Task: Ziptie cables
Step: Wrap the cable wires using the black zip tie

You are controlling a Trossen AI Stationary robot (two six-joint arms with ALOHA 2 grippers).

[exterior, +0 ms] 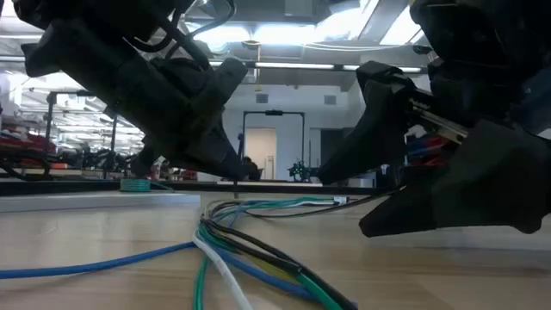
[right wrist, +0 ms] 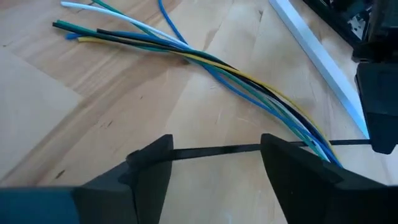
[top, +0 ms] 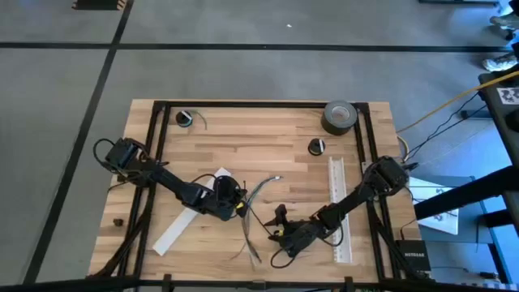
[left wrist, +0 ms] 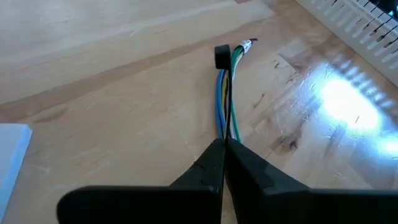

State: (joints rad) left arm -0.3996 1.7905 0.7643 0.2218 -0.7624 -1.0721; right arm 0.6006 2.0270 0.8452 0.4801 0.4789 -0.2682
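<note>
Workshop hall: taped concrete floor (top: pixel 243 73), ceiling lights (exterior: pixel 258 34)

Both dark arms reach inward at the lower centre of the overhead frame. The left hand (top: pixel 238 205) is pinched closed; the right hand (top: pixel 278 225), just beside it, is spread wide.

Readable text: one word only, "NETGEAR", faint and small.
Stands on: a dark box (top: pixel 412 258) at the lower right of the high view, just off the table's edge.
Other markings: a black-and-white patterned tag (top: pixel 510 93) at the right edge, pattern only, no legible letters.
</note>
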